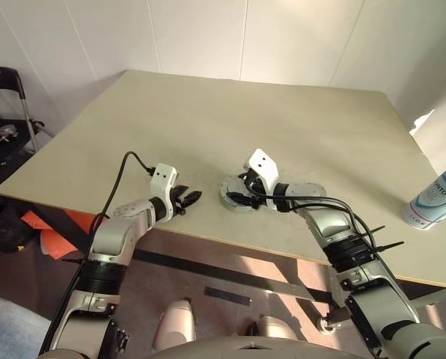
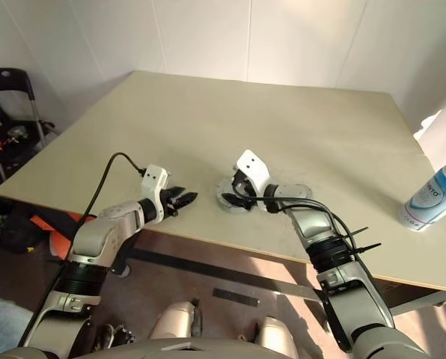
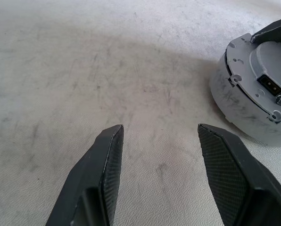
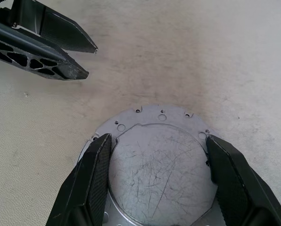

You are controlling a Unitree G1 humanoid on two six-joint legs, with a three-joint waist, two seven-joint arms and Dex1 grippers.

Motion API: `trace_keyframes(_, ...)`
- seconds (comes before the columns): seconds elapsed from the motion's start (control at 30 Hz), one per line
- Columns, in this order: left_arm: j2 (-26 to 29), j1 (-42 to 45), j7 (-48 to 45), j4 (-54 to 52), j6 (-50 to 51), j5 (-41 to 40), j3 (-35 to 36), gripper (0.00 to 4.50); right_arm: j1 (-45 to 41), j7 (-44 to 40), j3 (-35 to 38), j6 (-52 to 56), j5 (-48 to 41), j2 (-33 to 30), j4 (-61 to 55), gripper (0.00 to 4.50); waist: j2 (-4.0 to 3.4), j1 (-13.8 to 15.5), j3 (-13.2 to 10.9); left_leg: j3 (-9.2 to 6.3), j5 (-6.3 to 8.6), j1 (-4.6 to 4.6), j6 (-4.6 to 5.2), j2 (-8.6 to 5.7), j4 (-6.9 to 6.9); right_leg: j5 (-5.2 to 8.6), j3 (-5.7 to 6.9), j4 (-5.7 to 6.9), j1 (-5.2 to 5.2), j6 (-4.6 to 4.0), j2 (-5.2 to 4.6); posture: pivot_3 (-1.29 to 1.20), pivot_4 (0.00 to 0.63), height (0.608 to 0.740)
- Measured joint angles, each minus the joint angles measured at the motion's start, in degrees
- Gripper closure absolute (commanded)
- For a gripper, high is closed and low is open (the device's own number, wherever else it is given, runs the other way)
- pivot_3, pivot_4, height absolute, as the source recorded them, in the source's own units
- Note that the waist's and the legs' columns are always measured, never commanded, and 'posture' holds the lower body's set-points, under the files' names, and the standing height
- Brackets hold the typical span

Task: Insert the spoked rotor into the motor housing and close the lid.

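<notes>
A pale beige table (image 1: 230, 120) fills the middle of the left eye view, and near its front edge, just below centre, sits the motor housing (image 1: 233, 196), a squat round silver-grey puck. In the right wrist view its upper face is a flat, scratched silver plate (image 4: 159, 174) with small holes round its rim; this may be the lid already seated on the housing, though from here that cannot be told for sure, and no copper windings or spoked ring can be seen. The right gripper (image 4: 157, 160) reaches in from the lower right of the left eye view and straddles the housing: its two black fingers (image 4: 95, 174) stand wide apart, one against each side of the round top, so it looks clamped on the housing rather than merely hovering over it. The left gripper (image 1: 187, 200) lies to the left of the housing, near it but not touching, low over the bare tabletop. In the left wrist view its fingers (image 3: 105, 160) are spread with only table surface between them, holding nothing, and the housing shows at the right edge of that frame with a small dark connector on its face. At the far right of the left eye view, a white and blue can (image 1: 435, 198) stands on the table, well apart from the grippers.
</notes>
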State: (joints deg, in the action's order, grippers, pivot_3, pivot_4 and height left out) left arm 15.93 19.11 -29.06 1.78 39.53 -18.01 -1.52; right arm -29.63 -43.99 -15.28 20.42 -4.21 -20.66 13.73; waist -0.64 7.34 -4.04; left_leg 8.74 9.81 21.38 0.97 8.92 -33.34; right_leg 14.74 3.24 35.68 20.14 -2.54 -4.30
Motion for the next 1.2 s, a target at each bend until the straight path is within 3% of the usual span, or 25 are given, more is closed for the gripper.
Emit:
trace_keyframes(0.57, -1.58, 0.12, 0.66, 0.00, 0.74, -0.78, 0.13, 1.85, -0.47, -0.66, -0.78, 0.84, 0.03, 1.05, 1.84, 1.41, 0.24, -0.28, 0.49, 0.02, 0.04, -0.29, 0.05, 0.02, 0.15, 0.02, 0.00, -0.16, -0.19, 0.00, 0.01, 0.00, 0.000, 0.740)
trace_keyframes(0.9, -13.14, 10.06, 4.35, 3.76, 6.81, -9.41, 6.19, 1.85, -2.06, -0.18, -0.80, 0.88, 0.05, 2.50, 5.81, 1.41, 0.40, -0.46, 0.74, 0.01, 0.00, -1.09, -0.03, 0.03, 0.29, 0.26, 0.00, -0.22, -0.86, 0.42, 0.01, 0.00, 0.000, 0.740)
trace_keyframes(1.03, -14.44, 12.01, 5.19, 8.16, 9.55, -10.97, 6.81, 2.71, -2.13, -0.14, -0.98, 0.88, 0.06, 2.75, 5.89, 1.41, 0.39, -0.44, 0.75, 0.02, -0.01, -1.30, -0.04, 0.01, 0.57, 0.27, -0.01, -0.37, -0.96, 0.44, 0.02, 0.00, 0.000, 0.740)
trace_keyframes(1.2, -14.46, 12.76, 8.23, 15.08, 12.67, -11.02, 8.83, 4.46, -2.12, -0.21, -1.08, 0.89, 0.05, 2.79, 5.82, 1.41, 0.31, -0.54, 0.82, 0.02, -0.01, -1.30, -0.05, 0.00, 0.68, 0.27, 0.00, -0.52, -0.96, 0.44, 0.03, 0.00, 0.000, 0.740)
